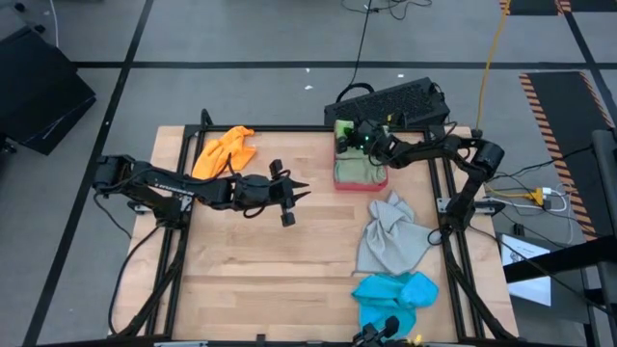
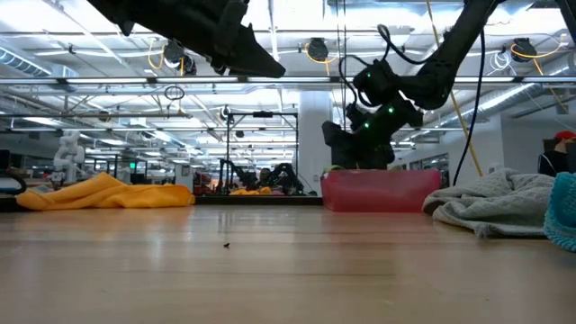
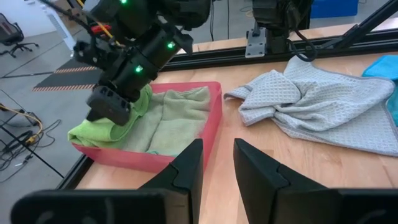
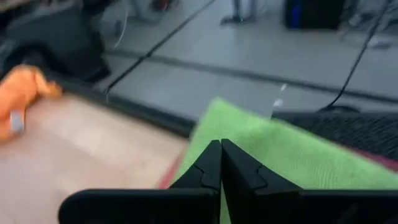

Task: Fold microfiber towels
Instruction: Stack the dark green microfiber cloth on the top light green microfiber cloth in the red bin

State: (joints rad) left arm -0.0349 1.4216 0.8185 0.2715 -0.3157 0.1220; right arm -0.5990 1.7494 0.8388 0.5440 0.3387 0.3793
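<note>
My right gripper [image 1: 349, 136] is pressed shut over the red tray [image 1: 372, 179] at the tabletop's far edge, fingers down on the bright green towel [image 3: 102, 127] (pinched or merely touched, I can't tell), beside a sage one [image 3: 171, 118]. My left gripper [image 1: 294, 196] hangs mid-table, fingers slightly parted, empty. The orange towel [image 1: 224, 149] lies by the far left corner, the grey [image 1: 390, 236] and blue [image 1: 395, 291] along the right edge.
</note>
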